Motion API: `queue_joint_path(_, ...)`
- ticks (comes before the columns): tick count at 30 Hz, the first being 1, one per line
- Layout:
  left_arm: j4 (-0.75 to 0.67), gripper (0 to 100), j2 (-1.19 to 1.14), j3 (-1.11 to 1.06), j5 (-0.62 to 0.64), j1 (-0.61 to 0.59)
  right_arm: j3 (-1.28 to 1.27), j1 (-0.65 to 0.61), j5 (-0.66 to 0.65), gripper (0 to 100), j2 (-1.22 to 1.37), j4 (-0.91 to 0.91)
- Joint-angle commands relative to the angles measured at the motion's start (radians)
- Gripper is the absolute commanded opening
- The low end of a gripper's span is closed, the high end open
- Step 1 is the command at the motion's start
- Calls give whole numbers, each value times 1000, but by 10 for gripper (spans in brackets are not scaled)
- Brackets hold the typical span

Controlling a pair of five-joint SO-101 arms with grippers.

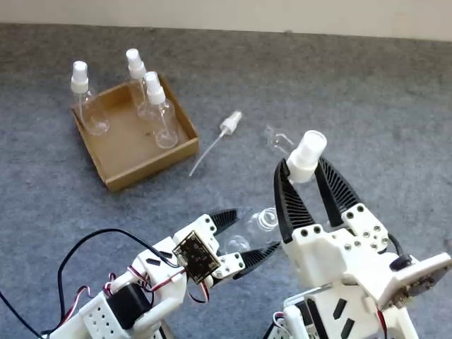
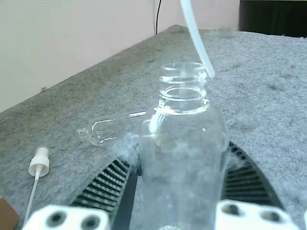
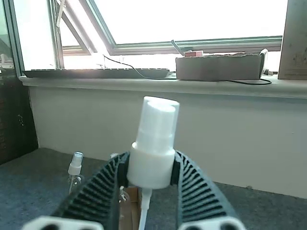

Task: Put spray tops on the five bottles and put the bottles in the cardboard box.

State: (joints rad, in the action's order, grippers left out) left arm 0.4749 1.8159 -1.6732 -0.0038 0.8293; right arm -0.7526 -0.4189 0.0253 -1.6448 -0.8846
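Observation:
My left gripper (image 1: 247,233) (image 2: 181,163) is shut on a clear, uncapped bottle (image 1: 263,219) (image 2: 184,105), holding it upright near the table's front. My right gripper (image 1: 304,167) (image 3: 152,160) is shut on a white spray top (image 1: 311,148) (image 3: 153,143) just above and right of that bottle. Its thin tube (image 2: 196,38) hangs down beside the bottle's open mouth. The cardboard box (image 1: 152,166) at the back left holds three capped bottles (image 1: 159,113). A second uncapped bottle (image 1: 277,139) (image 2: 110,129) lies on its side, and a loose spray top (image 1: 229,123) (image 2: 38,165) lies near the box.
Grey carpet (image 1: 367,92) covers the table. A pale wall runs along the far edge. Cables (image 1: 92,244) trail beside the left arm at the front.

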Motion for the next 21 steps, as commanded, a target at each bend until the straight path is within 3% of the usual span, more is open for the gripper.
queue_joint_path(1,-28,133,13,-21,-5,-12,1,-12,8,9,-2,27)
queue_joint_path(15,-28,133,12,-21,-5,-12,36,-15,9,9,-2,82)
queue_joint_path(21,-28,133,12,-21,-5,-12,41,-97,8,9,-2,84)
